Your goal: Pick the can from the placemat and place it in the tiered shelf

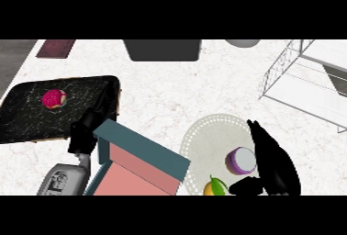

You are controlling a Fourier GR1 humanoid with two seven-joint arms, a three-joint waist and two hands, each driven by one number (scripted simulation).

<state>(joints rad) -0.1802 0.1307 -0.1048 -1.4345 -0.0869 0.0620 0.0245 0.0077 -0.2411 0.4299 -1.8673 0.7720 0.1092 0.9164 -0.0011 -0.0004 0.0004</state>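
White marbled bench [203, 87]. Round pale placemat [207, 137], dotted rim. Can [240, 160] on placemat: short cylinder, purple wall, white top. Right hand [271, 160] touching can's right side, fingers [257, 133] straight, thumb below can, not clasped. Left hand [85, 131] behind teal-pink box [139, 160]; fingers: cannot tell. White wire tiered shelf [305, 78] upper right, well apart from can.

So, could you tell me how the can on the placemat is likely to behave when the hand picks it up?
The can looks short and round, so it probably stays rigid in a grasp. Tipped onto its side it could roll off the white placemat. With the right hand right beside it, a sideways nudge might slide it.
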